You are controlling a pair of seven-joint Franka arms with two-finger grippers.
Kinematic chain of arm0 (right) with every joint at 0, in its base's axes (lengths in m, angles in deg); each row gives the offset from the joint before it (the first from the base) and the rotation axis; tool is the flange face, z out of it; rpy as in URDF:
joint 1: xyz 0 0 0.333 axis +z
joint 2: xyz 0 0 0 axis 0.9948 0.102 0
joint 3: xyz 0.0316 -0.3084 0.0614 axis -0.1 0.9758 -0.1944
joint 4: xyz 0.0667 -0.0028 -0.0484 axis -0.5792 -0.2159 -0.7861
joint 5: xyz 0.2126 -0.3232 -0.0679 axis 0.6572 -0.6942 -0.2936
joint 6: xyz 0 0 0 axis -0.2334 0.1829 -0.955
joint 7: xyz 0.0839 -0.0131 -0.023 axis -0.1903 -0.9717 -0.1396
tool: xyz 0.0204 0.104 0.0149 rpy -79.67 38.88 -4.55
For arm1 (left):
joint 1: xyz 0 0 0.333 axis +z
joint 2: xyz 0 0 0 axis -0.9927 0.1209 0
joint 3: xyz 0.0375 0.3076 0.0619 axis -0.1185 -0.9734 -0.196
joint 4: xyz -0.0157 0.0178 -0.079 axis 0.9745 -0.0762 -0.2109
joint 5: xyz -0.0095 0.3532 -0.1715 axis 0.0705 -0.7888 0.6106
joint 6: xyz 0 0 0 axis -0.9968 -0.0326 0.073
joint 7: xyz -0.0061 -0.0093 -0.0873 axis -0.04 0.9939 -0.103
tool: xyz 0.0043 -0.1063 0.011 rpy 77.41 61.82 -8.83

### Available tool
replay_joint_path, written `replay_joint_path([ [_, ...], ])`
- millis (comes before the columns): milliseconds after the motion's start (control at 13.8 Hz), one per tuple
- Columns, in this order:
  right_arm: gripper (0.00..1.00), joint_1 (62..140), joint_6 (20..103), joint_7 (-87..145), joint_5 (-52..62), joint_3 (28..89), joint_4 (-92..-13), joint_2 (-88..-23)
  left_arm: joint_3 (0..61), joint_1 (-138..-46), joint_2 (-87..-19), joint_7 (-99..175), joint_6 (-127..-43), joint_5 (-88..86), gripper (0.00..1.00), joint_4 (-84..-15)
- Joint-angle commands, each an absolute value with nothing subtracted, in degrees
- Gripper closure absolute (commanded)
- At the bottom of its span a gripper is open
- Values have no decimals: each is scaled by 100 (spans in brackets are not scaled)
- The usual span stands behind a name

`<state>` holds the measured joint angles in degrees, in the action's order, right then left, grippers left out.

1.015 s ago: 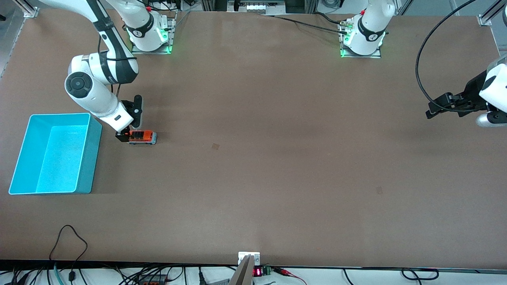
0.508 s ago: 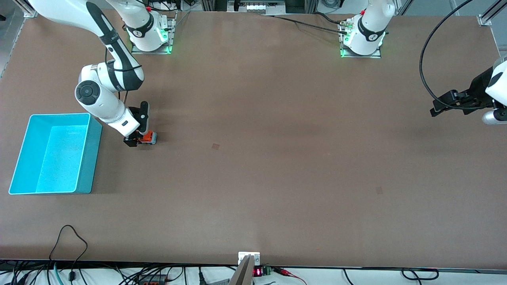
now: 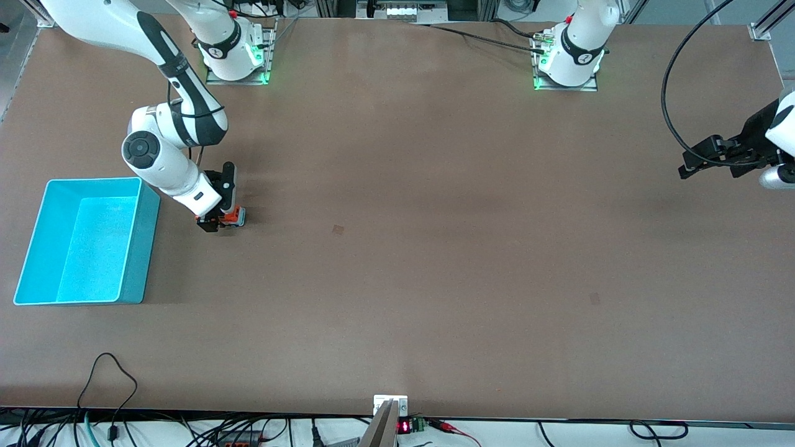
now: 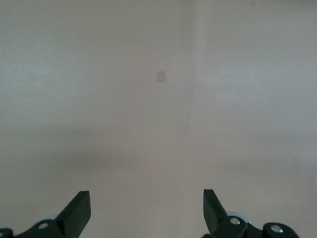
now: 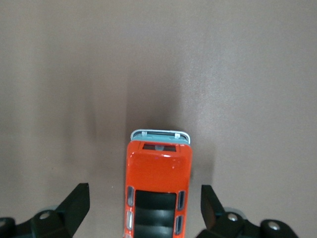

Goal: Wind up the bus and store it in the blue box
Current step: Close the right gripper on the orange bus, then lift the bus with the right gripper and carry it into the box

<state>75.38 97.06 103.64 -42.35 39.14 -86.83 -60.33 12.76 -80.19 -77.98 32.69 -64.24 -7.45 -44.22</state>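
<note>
Orange bus (image 5: pixel 158 193) beside blue box (image 3: pixel 148 248)

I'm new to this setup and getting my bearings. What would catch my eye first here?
The blue box, bright against the brown table, sits at the right arm's end. Beside it stands the small orange bus, with the right claw low over it, fingers open on either side. The left claw waits open at the left arm's end.

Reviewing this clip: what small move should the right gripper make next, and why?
Probably close on the bus. The right gripper is low over it with its fingers open, one on each side and clear gaps showing. The bus sits on the table beside the blue box, not yet gripped. The left gripper waits open over bare table.
</note>
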Motion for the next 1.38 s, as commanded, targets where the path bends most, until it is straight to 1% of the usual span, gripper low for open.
replay_joint_path([
  [0,30,7430,9780,10444,-4334,3849,-8682,-6025,1304,-7989,-7896,3155,-6336,-840,0,-4435],
  [73,48,7439,9780,10444,-4334,3849,-8682,-6025,1304,-7989,-7896,3155,-6336,-840,0,-4444],
  [145,63,7439,9780,10435,-4334,3849,-8682,-6025,1304,-7989,-7896,3155,-6336,-840,0,-4435],
  [218,76,7439,9780,10427,-4334,3849,-8682,-6025,1304,-7998,-7896,3155,-6327,-840,0,-4444],
  [363,100,7439,9771,10365,-4334,3841,-8682,-6025,1304,-7998,-7896,3155,-6353,-840,0,-4435],
  [508,100,7448,9728,10086,-4299,3841,-8674,-6103,1304,-7989,-7896,3155,-6371,-832,0,-4435],
  [653,100,7448,9666,8983,-4247,3841,-8560,-6384,1304,-7998,-7896,3155,-6371,-832,0,-4435],
  [870,100,7535,9053,6979,-4238,3841,-8165,-6867,1304,-7989,-7896,3155,-6389,-832,0,-4435],
  [1015,100,7518,8526,6097,-4246,3910,-7858,-7096,1312,-8007,-7896,3155,-6389,-832,0,-4426],
  [1160,100,7536,7972,5691,-4238,4506,-7445,-7185,1313,-8007,-7896,3155,-6354,-832,0,-4435],
  [1305,100,7544,7078,5304,-4220,4876,-6936,-7150,1313,-8007,-7896,3155,-6371,-832,0,-4435],
])
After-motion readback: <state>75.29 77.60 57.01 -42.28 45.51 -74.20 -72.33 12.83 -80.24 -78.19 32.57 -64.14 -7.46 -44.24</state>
